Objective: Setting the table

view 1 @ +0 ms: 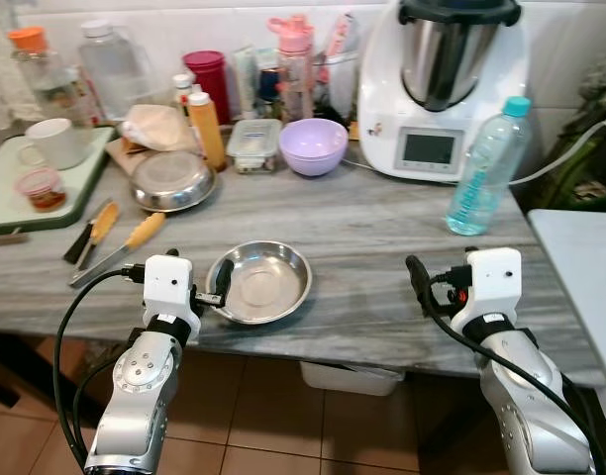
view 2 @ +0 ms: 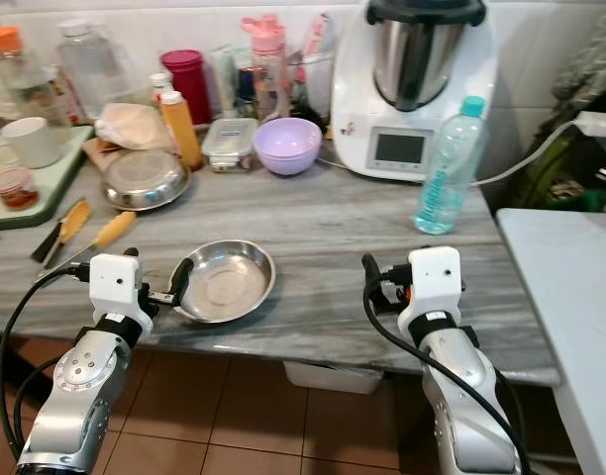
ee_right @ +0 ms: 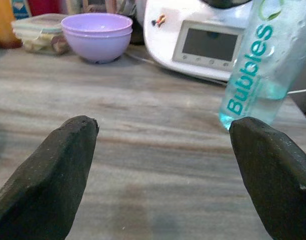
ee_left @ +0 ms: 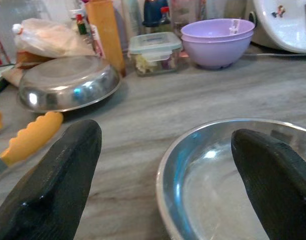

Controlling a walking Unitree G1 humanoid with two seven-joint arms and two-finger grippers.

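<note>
The left gripper stands wide open at the near edge of the counter, its two black fingers straddling the left rim of a shallow steel bowl: one finger lies over the bowl's inside, the other outside its rim over bare stone, and neither visibly grips the metal. The right gripper is likewise spread wide with nothing between its fingers, hovering low over the counter's near edge, well apart from the bowl and pointing toward a clear plastic water bottle with a turquoise cap, whose label reads "Bubbles" in teal letters. Behind the bottle stands a white kitchen machine with a steel jug and a small grey screen. Beside it sit two stacked lilac bowls, then a lidded clear food box, an orange squeeze bottle and a second steel bowl, turned upside down. A pair of yellow-tipped tongs lies on the stone near the left arm, and a white mug stands on a pale green tray at the far left. The surface is a grey veined stone counter set against a white tiled wall, with reddish-brown floor tiles below and a white tabletop to the right.
</note>
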